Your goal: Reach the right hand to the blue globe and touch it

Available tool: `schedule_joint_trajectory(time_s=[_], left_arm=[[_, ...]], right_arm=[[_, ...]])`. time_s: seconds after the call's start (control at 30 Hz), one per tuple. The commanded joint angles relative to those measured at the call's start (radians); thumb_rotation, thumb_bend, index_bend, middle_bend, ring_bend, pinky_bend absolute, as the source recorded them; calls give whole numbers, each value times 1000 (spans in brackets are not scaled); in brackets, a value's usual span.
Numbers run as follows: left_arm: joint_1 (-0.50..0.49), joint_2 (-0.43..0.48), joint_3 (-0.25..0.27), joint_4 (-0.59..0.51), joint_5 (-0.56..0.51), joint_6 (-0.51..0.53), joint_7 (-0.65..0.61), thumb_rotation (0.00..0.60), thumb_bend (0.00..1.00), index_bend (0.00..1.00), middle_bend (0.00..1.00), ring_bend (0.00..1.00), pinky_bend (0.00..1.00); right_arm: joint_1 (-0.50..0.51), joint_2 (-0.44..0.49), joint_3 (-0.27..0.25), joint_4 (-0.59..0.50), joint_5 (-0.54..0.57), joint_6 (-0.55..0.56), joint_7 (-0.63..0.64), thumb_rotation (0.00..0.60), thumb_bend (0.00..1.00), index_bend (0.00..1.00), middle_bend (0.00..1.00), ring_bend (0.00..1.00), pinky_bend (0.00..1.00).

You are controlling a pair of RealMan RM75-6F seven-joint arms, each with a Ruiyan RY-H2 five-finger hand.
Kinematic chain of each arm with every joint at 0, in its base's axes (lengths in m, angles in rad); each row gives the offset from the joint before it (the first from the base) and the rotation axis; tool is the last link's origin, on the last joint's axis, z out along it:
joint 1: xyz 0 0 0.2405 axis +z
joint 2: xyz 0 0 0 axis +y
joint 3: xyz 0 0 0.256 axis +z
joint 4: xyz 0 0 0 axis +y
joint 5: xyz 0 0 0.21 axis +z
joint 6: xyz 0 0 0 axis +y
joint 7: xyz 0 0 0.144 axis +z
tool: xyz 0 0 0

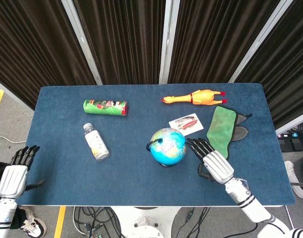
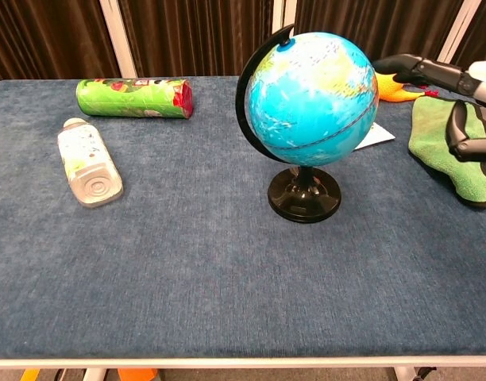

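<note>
The blue globe [image 1: 167,146] stands on its black base [image 2: 303,194] in the middle of the blue table [image 1: 131,173]; in the chest view the globe [image 2: 310,87] fills the centre. My right hand [image 1: 211,161] hovers just right of it, fingers straight and together, and its fingertips [image 1: 192,144] touch the globe's right side. The chest view shows the same right hand [image 2: 457,95] coming in from the right edge, one fingertip [image 2: 382,63] against the sphere. My left hand [image 1: 15,173] hangs off the table's near left edge, fingers straight, holding nothing.
A green can [image 1: 105,106] and a clear bottle [image 1: 96,141] lie on the left half. A rubber chicken [image 1: 196,96], a printed card [image 1: 186,122] and a green cloth [image 1: 222,126] over a dark object lie behind and right of the globe.
</note>
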Motion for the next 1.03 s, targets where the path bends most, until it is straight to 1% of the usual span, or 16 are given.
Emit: schedule_joint_trajectory(time_s=[0.03, 0.17, 0.27, 0.43, 0.53, 0.63, 0.7, 0.83, 0.9, 0.97, 1.03], left_arm=[[1, 0, 0, 2, -1, 1, -3, 600, 0, 60, 53, 0, 83], [3, 0, -1, 7, -3, 2, -9, 600, 0, 60, 53, 0, 83], [4, -1, 0, 11, -5, 0, -13, 600, 0, 60, 53, 0, 83], [4, -2, -1, 16, -6, -1, -17, 600, 0, 60, 53, 0, 83], [4, -4, -1, 18, -5, -1, -17, 600, 0, 60, 53, 0, 83], [4, -5, -1, 17, -4, -1, -14, 600, 0, 60, 53, 0, 83], [4, -5, -1, 15, -3, 1, -11, 600, 0, 60, 53, 0, 83], [1, -4, -2, 1, -1, -2, -1, 600, 0, 60, 53, 0, 83], [-3, -2, -3, -9, 4, -2, 8, 600, 0, 60, 53, 0, 83], [-6, 0, -2, -16, 7, -6, 16, 600, 0, 60, 53, 0, 83], [-9, 1, -1, -21, 9, -9, 21, 600, 0, 60, 53, 0, 83]], right_arm=[[30, -8, 26, 13, 37, -46, 14, 393, 1000, 0, 0, 0, 0], [70, -22, 55, 35, 84, -115, 27, 394, 1000, 0, 0, 0, 0], [92, -32, 80, 55, 116, -145, 35, 394, 1000, 0, 0, 0, 0], [111, -33, 104, 73, 144, -161, 52, 393, 1000, 0, 0, 0, 0], [102, -23, 104, 71, 142, -139, 54, 395, 1000, 0, 0, 0, 0], [64, -4, 87, 64, 121, -75, 35, 394, 1000, 0, 0, 0, 0], [21, 14, 66, 60, 104, -12, 14, 394, 1000, 0, 0, 0, 0], [-79, 46, 6, 60, 83, 96, -12, 394, 1000, 0, 0, 0, 0], [-132, 58, -22, 68, 80, 147, -19, 394, 1000, 0, 0, 0, 0], [-175, 64, -39, 88, 79, 193, -26, 394, 1000, 0, 0, 0, 0], [-201, 67, -49, 108, 80, 213, -17, 393, 1000, 0, 0, 0, 0]])
